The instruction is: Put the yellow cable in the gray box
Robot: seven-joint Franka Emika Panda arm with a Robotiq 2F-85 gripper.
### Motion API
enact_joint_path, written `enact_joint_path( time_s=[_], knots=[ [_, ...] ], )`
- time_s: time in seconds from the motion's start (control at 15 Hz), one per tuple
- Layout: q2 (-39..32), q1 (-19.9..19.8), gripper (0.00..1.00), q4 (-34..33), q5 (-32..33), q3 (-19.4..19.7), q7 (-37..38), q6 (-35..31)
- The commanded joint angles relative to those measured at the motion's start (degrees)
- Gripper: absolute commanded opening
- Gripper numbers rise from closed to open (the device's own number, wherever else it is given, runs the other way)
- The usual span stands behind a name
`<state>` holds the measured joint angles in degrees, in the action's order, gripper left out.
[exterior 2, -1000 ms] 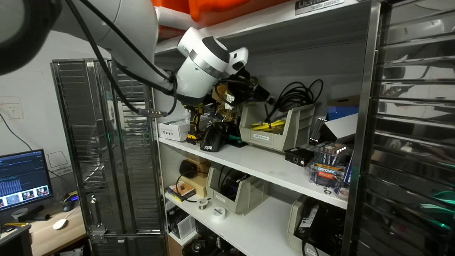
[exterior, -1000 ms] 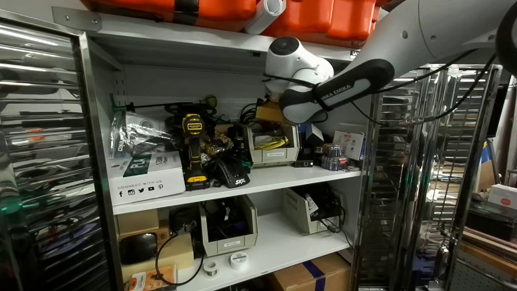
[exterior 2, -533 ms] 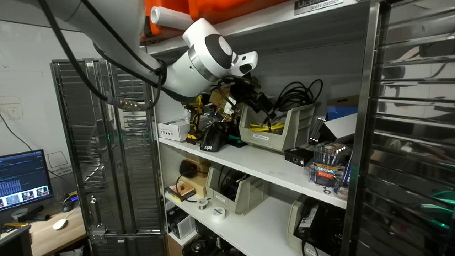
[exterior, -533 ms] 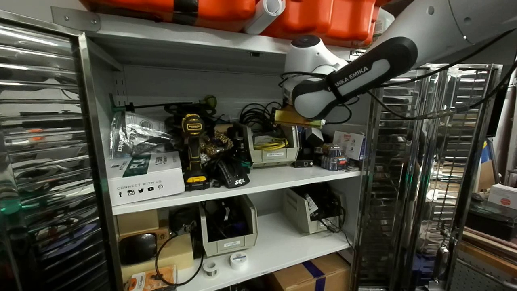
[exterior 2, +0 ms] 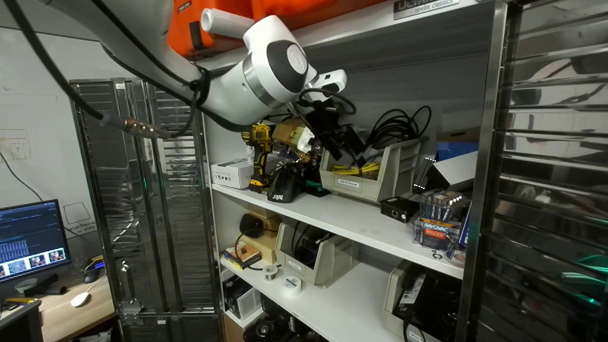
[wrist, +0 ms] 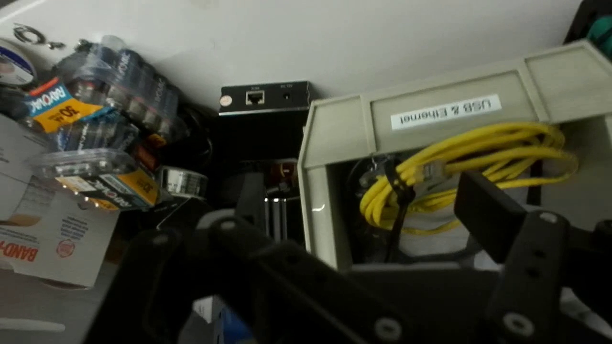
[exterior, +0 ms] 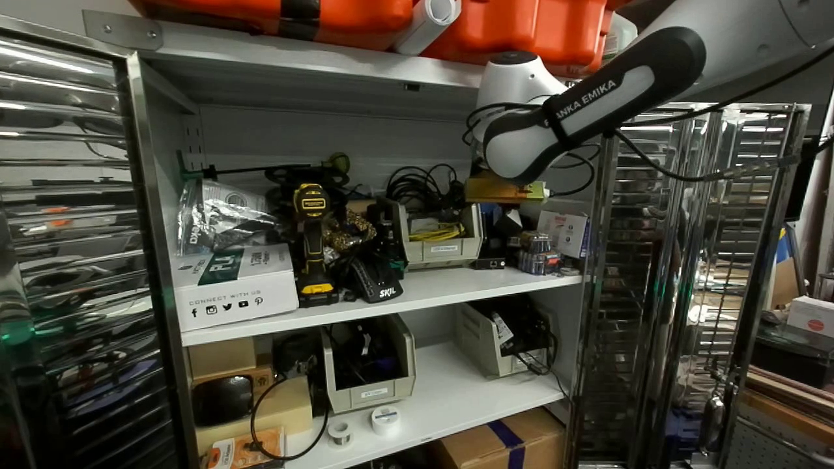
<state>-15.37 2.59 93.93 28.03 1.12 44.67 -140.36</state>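
Note:
The yellow cable is a coiled bundle with a black tie. It lies inside the light-gray box labelled "USB & Ethernet", behind its low front wall. The cable and the box show in both exterior views on the upper shelf. My gripper is open with nothing between its fingers. In the wrist view, one fingertip overlaps the cable's right part; the other lies left of the box's side wall. In an exterior view the gripper hangs over the box opening.
Black coiled cables rise at the box's back. A black network device, battery packs and a white carton stand beside it. A power drill stands farther along. Two similar gray bins sit on the lower shelf.
The arm and wrist have swung right in an exterior view. In another exterior view, the gripper has come down toward the gray box. The cable and box look unmoved.

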Motion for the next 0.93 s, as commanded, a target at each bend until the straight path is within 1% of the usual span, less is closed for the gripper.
enact_joint_path(
  time_s=[0.0,0.27,0.4,0.47,0.6,0.73,0.8,0.87],
  knots=[
    [8.96,0.22,1.0,7.62,-8.45,-1.27,-13.03,5.34],
    [15.48,-0.3,1.0,13.27,-19.56,-2.8,-28.71,14.48],
    [19.25,-0.4,1.0,14.57,-23.56,-2.78,-35.78,21.75],
    [21.1,-0.45,1.0,14.61,-24.24,-2.45,-37.23,26.11],
    [24.8,-0.95,1.0,14.54,-23.04,-1.87,-37.98,33.0],
    [28.06,-1.74,1.0,13.76,-23.73,-0.86,-41.54,39.89],
    [24.03,-1.33,1.0,12.45,-22.2,-1.94,-37.71,36.32],
    [25.68,-1.61,1.0,12.49,-22.37,-1.56,-39.03,38.62]
  ],
)
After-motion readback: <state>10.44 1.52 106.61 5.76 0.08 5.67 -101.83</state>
